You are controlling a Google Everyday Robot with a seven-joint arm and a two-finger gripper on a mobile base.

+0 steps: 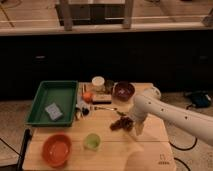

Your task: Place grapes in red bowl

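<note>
The small bunch of dark reddish-purple grapes (120, 123) is seen lying on the light wooden table (150, 150), right of its middle, and the two-finger gripper (136, 129) is placed just beside the bunch on its right, so close that contact at the near end of the bunch cannot be ruled out. The jaws are spread wide, and nothing is seen clamped between them; the grapes are judged to be resting on the table, not yet lifted. The bunch appears drawn out roughly left to right across the table, so its long axis is pointed more or less at the gripper. The white arm (170, 115) is brought in from the right edge, bent at a rounded joint above the table, and turned steeply down so that the gripper is aimed at the tabletop. The wide orange-red bowl (56, 149) is set well apart, near the front left corner, with a small green cup (92, 141) standing between it and the grapes. A short shift leftward over the bunch is judged to be needed before closing, and the later carry is expected to pass over or around the cup. A dark maroon bowl (123, 90) is left behind the grapes, toward the table's far edge.
</note>
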